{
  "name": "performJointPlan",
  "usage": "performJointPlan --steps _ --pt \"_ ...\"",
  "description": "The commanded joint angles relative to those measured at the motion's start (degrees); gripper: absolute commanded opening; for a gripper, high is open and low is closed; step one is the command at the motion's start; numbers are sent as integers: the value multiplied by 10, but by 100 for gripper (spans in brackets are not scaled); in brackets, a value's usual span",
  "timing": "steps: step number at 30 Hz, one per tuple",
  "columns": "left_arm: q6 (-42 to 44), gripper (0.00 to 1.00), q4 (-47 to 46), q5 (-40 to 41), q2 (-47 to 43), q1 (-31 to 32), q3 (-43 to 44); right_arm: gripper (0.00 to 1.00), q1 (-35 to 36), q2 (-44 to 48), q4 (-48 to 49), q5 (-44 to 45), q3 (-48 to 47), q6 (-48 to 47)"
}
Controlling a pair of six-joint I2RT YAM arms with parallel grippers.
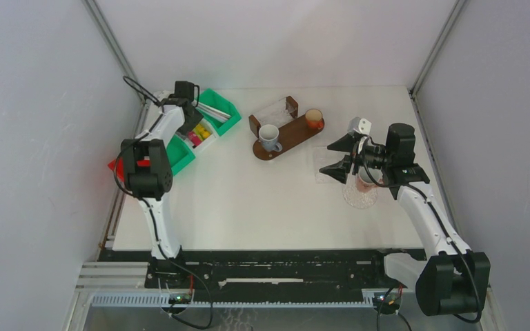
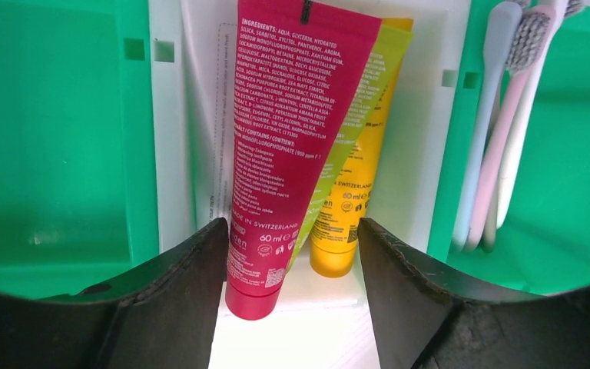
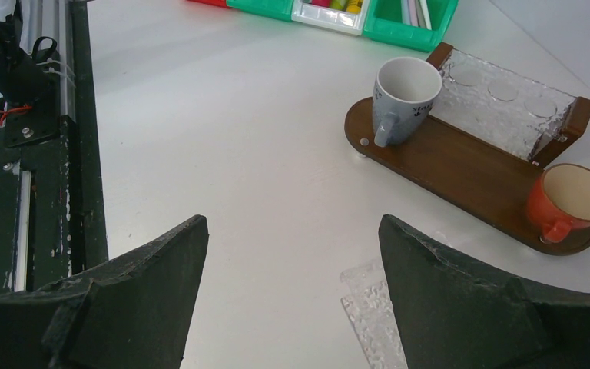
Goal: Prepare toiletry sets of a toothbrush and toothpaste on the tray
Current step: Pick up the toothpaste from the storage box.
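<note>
Two mugs [image 3: 403, 96] sit on the tray [image 3: 461, 165]; left of it, the left gripper [image 2: 292, 227] stands parted astride a red tube [image 2: 292, 115]; right of it, the right gripper [image 3: 292, 223] gapes wide, empty.

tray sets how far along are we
Done: grey mug and orange cup stand on the tray, both empty. In hand: nothing gripped. The left gripper, open, straddles the red tube in the white bin; the right gripper is open, empty. Left: toothbrushes lie in the green bin, no set made.

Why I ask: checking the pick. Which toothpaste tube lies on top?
The red tube, printed with ingredients; it overlaps the green-yellow tube beneath.
</note>
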State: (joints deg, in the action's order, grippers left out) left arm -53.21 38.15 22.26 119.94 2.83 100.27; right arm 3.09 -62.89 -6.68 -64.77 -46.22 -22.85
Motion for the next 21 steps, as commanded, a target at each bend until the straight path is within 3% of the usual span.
performJointPlan --steps 1,15,21 --pt "-13 67 21 -3 11 -5 47 89 -3 3 6 -1 -16 -10" --pt "-12 63 39 -20 43 -8 75 89 -4 6 6 -2 -16 -10" --pt "-13 54 39 -28 45 -8 77 89 -7 9 6 -3 -16 -10"
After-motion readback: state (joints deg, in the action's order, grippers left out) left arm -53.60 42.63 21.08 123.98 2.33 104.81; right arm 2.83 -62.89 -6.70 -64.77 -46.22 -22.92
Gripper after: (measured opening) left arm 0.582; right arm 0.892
